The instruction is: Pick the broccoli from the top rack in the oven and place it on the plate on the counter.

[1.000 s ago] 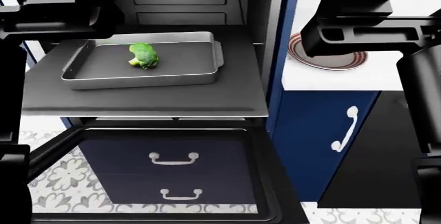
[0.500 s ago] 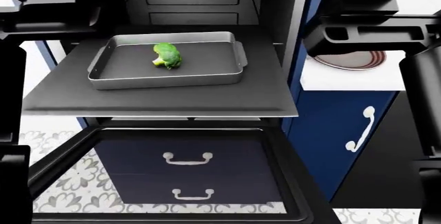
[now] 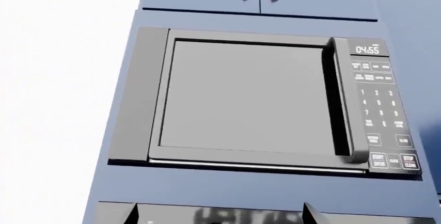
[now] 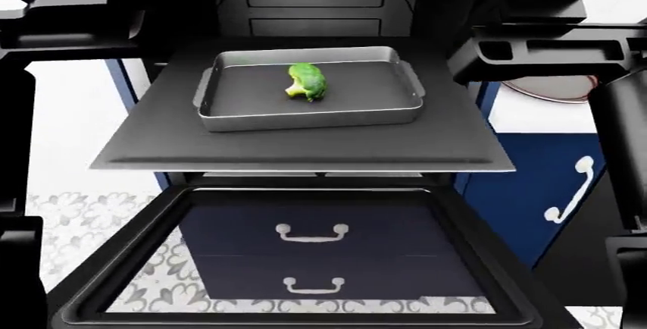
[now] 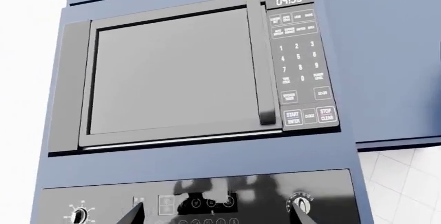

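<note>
Nothing was done yet, I judged. The small bright green broccoli floret (image 4: 306, 82) lay untouched in the rimmed grey metal baking tray (image 4: 309, 115) on the wide grey pulled-out oven rack (image 4: 303, 149). The striped round plate (image 4: 551, 90) waited, half-hidden, on the white surface (image 4: 551, 120). Both pincers were open and empty.

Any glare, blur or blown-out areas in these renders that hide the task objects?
Head view: sharp and evenly lit, broccoli clear in the tray; plate mostly hidden by the right arm, not glare. Wrist views: white overexposed walls; smeared reflections on the oven's control panel.
</note>
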Controlling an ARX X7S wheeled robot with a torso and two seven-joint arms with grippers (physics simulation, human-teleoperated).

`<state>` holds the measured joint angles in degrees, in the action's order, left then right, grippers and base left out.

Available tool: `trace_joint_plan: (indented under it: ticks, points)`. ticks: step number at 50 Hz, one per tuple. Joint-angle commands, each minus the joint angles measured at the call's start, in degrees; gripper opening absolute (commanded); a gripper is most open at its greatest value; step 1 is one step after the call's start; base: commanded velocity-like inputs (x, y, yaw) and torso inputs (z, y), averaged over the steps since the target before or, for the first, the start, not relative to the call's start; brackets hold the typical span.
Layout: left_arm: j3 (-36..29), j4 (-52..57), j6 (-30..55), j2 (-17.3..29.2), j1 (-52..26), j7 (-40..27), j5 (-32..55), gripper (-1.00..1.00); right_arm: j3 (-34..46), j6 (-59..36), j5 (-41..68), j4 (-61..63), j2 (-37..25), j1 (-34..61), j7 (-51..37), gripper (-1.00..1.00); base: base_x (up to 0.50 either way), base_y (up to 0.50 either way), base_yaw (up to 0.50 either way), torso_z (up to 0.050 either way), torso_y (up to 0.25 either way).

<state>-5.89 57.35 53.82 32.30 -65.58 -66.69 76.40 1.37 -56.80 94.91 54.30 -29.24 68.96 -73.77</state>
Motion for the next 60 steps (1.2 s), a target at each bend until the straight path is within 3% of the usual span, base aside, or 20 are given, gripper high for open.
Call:
trace_joint_plan:
  ticks: [1,18,36,51,60]
  points:
    - [-0.4,0.0,-0.3,0.4,0.0,-0.3,-0.2,1.0,0.4,0.3,0.4,0.1,-0.2,-0.1,-0.2,1.0,0.0,0.5,0.0,0.0,0.0]
    - [-0.8,0.1,-1.1,0.7,0.0,-0.6,-0.2,1.0,1.0,0.8,0.7,0.0,-0.1,-0.1,0.1,1.0,0.07,0.47,0.0,0.0,0.0]
    - [-1.6,0.1,-1.9,0.7,-0.1,-0.7,-0.1,1.0,0.4,2.1,0.0,0.8,0.3,-0.4,0.8,1.0,0.5,0.01,0.0,0.0,0.001]
    - [-2.2,0.3,-2.6,1.0,0.4,-0.9,-0.4,1.0,0.7,2.4,-0.1,0.1,-0.1,-1.3,0.3,1.0,0.0,0.0,0.0,0.0,0.001]
    - [-2.5,0.2,-2.9,1.2,0.2,-1.3,-0.1,1.0,0.7,2.2,-1.0,0.7,-0.3,-1.2,0.9,1.0,0.38,-0.22,0.0,0.0,0.0]
